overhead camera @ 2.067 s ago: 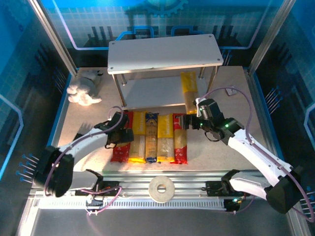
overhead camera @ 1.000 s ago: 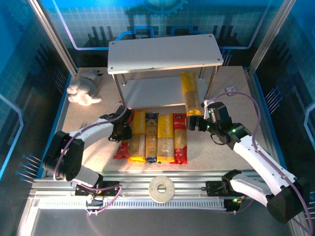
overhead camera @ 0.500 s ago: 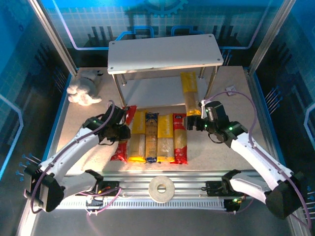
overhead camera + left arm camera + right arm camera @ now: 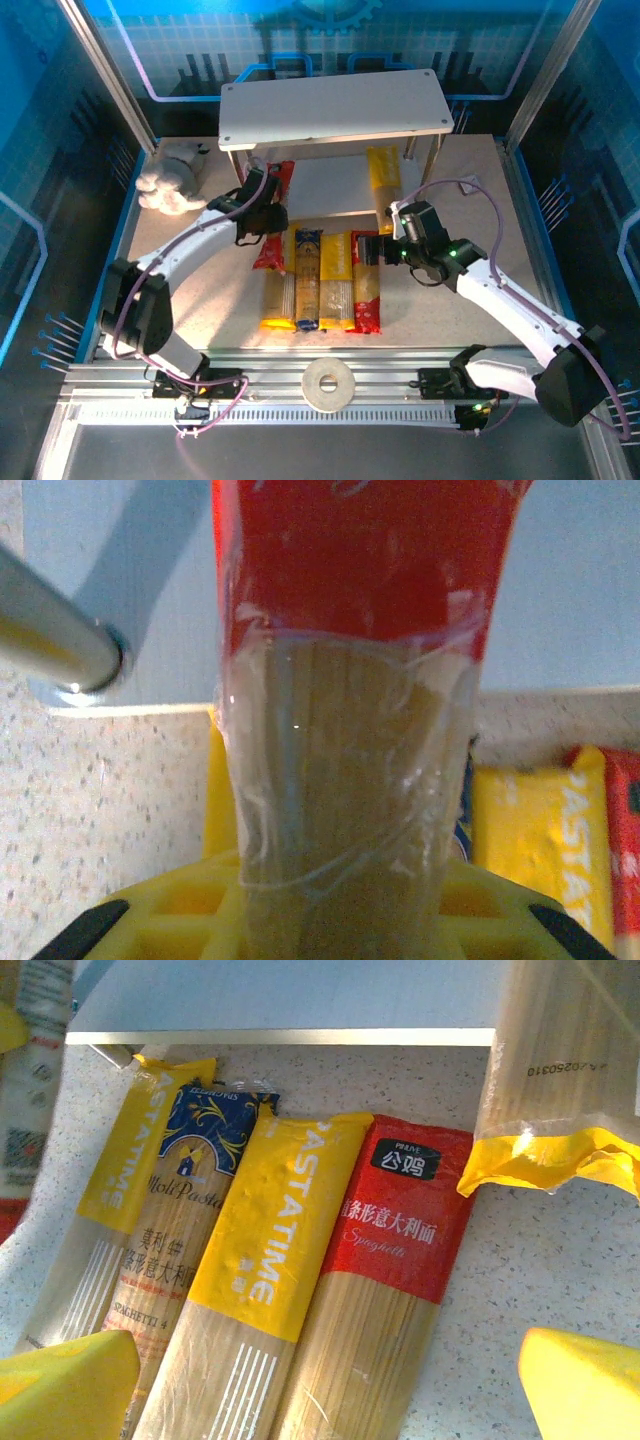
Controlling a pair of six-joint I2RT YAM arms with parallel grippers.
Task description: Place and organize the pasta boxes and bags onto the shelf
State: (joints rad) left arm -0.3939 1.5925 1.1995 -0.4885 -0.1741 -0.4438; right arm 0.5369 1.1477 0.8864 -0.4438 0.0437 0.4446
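Currently L gripper [image 4: 258,212] clamped narrow on red pack [image 4: 282,178], far end over lower shelf board [image 4: 335,188]. R gripper [image 4: 383,250] jaws fully apart, holding nothing, above row of packs [image 4: 250,1260].

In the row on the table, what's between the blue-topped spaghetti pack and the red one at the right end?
One yellow spaghetti pack, snug against the blue-topped pack and the red pack. The right wrist view shows it best.
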